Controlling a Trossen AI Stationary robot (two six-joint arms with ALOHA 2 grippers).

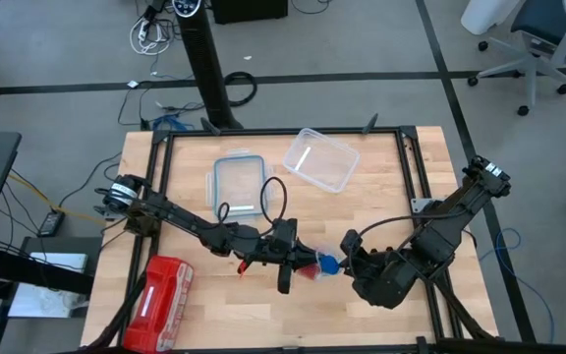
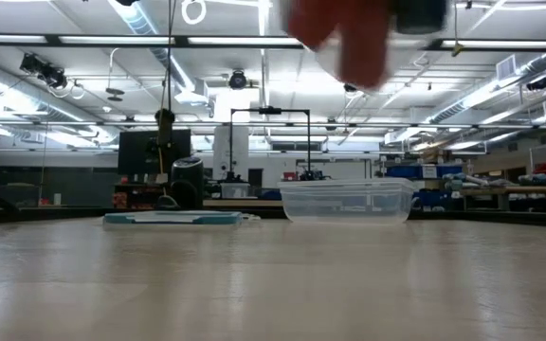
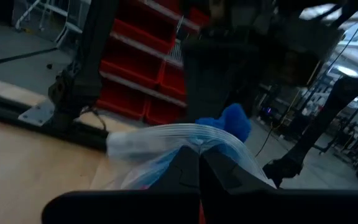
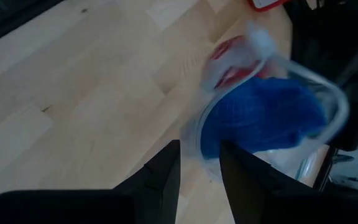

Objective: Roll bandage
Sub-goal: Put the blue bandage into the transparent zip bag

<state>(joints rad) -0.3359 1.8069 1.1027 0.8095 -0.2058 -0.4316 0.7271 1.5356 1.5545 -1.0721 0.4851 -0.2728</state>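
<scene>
The blue bandage (image 1: pixel 328 264) (image 4: pixel 260 115) sits bunched in the open mouth of a clear plastic bag (image 1: pixel 311 270) (image 3: pixel 166 140), which also holds something red (image 4: pixel 232 56). The bag hangs between my two grippers above the table's near middle. My left gripper (image 1: pixel 299 264) (image 3: pixel 199 171) comes from the left and is shut on the bag. My right gripper (image 1: pixel 346 258) (image 4: pixel 199 158) comes from the right, slanting down, with the bag's rim between its slightly parted fingers. In the left wrist view the bandage (image 3: pixel 235 121) sticks out past the rim. My left gripper pinches the clear bag's wall just under its rim (image 3: pixel 188 144) between its two fingers, coming about level from the table's left. The bag is lifted clear of the table, its mouth toward the right arm. My right gripper has the bag's rim (image 4: pixel 199 140) running in between its fingertips, which slant down from the right. The rim curves away from them in an open loop around the bandage. Whether the bandage itself is caught, I cannot tell.
A red zip pouch (image 1: pixel 162 287) lies at the near left. A clear container (image 1: pixel 320 157) (image 2: pixel 346 201) and its teal-rimmed lid (image 1: pixel 239 185) (image 2: pixel 173 218) rest at the far middle. A black frame (image 1: pixel 283 133) borders the wooden tabletop.
</scene>
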